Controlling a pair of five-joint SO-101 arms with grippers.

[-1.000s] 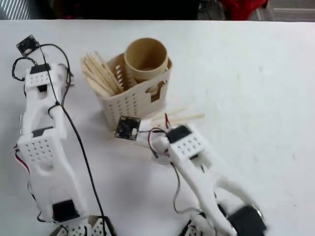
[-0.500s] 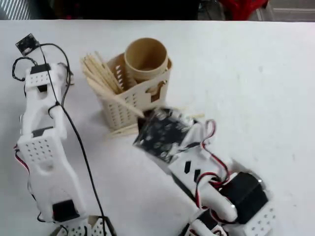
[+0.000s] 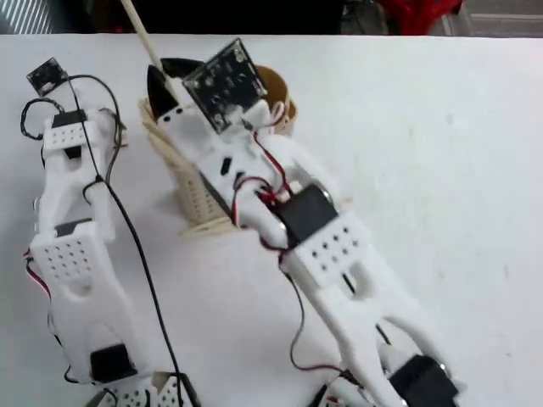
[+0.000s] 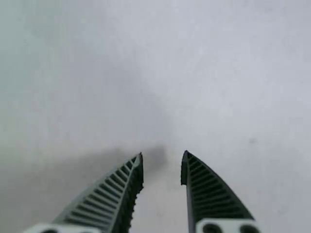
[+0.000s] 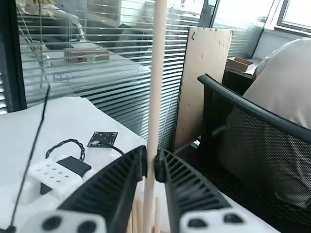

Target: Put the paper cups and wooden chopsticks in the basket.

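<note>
step: dropping chopstick [image 5: 156, 73] into basket [image 3: 197, 199], upper left | right gripper [image 5: 150, 170] pinched on it (held upright) | next: lower, release

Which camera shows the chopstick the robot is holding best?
The right wrist view: the chopstick stands upright, pinched between the jaws, its shaft in plain sight. The high view catches its slanting upper end beyond the arm. The left wrist view faces the tabletop.

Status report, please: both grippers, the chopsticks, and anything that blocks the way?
Right gripper shut on one chopstick above the basket. Left gripper open over bare table. Loose chopsticks on table beside basket. No obstacle seen.
</note>
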